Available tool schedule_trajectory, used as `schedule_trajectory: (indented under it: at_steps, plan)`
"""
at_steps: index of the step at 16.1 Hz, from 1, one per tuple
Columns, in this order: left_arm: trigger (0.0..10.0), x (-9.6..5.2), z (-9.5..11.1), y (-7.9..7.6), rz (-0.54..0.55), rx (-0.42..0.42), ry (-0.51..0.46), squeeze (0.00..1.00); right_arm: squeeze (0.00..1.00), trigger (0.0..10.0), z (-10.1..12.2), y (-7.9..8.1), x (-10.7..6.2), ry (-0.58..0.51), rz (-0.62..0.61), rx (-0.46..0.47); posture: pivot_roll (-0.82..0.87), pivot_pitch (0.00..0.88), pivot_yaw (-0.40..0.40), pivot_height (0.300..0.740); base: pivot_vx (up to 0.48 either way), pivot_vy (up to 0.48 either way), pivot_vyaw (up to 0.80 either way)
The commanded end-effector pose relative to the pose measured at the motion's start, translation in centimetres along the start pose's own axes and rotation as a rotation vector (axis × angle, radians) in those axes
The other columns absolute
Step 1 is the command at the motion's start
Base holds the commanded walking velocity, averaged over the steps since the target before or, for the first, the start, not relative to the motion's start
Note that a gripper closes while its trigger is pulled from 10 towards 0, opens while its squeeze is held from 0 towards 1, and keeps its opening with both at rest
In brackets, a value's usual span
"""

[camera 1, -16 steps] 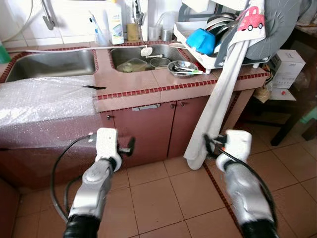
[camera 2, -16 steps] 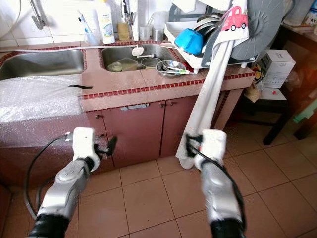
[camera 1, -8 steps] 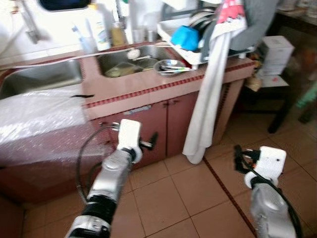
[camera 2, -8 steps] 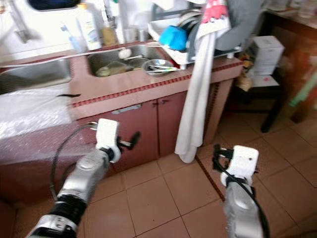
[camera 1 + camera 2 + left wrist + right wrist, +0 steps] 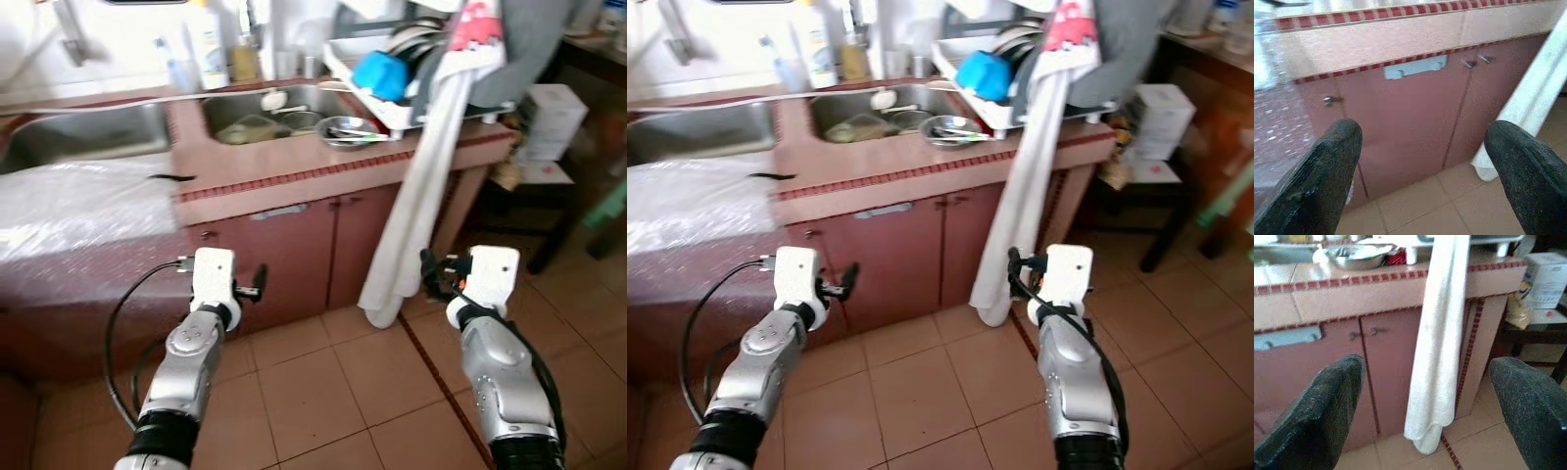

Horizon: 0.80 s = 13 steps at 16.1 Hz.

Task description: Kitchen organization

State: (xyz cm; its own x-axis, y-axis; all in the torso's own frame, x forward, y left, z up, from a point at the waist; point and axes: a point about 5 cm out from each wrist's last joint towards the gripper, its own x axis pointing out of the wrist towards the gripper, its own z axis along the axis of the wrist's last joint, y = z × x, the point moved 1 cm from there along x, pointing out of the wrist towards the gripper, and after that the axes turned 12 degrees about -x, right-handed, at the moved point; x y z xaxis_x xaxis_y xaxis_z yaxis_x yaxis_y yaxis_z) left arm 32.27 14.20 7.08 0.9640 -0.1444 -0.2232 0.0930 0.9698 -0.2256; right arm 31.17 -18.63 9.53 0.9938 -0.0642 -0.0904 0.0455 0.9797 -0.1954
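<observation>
A red-tiled kitchen counter (image 5: 294,166) stands ahead, with brown cabinet doors (image 5: 294,255) under it. In its right sink (image 5: 284,108) lie dishes, and a metal bowl (image 5: 348,132) sits on the edge. A dish rack (image 5: 392,93) holds a blue bowl (image 5: 380,73) and plates. A long white towel (image 5: 421,196) hangs from it almost to the floor. My left gripper (image 5: 257,286) is open and empty in front of the cabinet doors (image 5: 1400,127). My right gripper (image 5: 431,269) is open and empty, beside the lower end of the towel (image 5: 1437,347).
Bubble wrap (image 5: 88,196) covers the counter's left part, next to a second sink (image 5: 88,132). Bottles (image 5: 211,44) stand behind the sinks. A white box (image 5: 549,122) rests on a dark side table at the right. Tiled floor (image 5: 333,392) lies under my arms.
The whole view has swung as I moved. My right gripper now sits higher and closer to the towel's lower end. Both grippers stay open and empty.
</observation>
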Motion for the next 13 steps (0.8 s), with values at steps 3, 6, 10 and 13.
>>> schedule_trajectory:
  at_steps: [3, 6, 10, 13]
  plan:
    - [10.0, 0.2, 0.9, 0.1, 0.023, 0.017, -0.034, 0.0, 0.0, 10.0, -0.1, 0.3, 0.1, 0.011, 0.016, -0.004, 0.01, 0.0, -0.016, 0.74, 0.0, 0.0, 0.0]
    - [10.0, 0.4, 1.8, 0.2, 0.029, 0.015, -0.054, 0.0, 0.0, 10.0, -0.2, 0.8, 0.1, 0.019, 0.047, -0.032, 0.01, 0.0, -0.024, 0.74, 0.0, 0.0, 0.53]
    - [10.0, 0.5, 2.3, 0.8, 0.056, -0.016, -0.059, 0.0, 0.0, 10.0, 0.1, 1.1, 0.5, 0.013, 0.051, -0.013, 0.02, 0.0, -0.022, 0.74, 0.0, 0.0, 0.2]
    - [10.0, 0.4, 2.5, 1.1, 0.064, -0.015, -0.054, 0.0, 0.0, 10.0, 0.1, 1.2, 0.8, 0.017, 0.054, -0.007, 0.04, 0.0, -0.023, 0.74, 0.0, 0.0, 0.0]
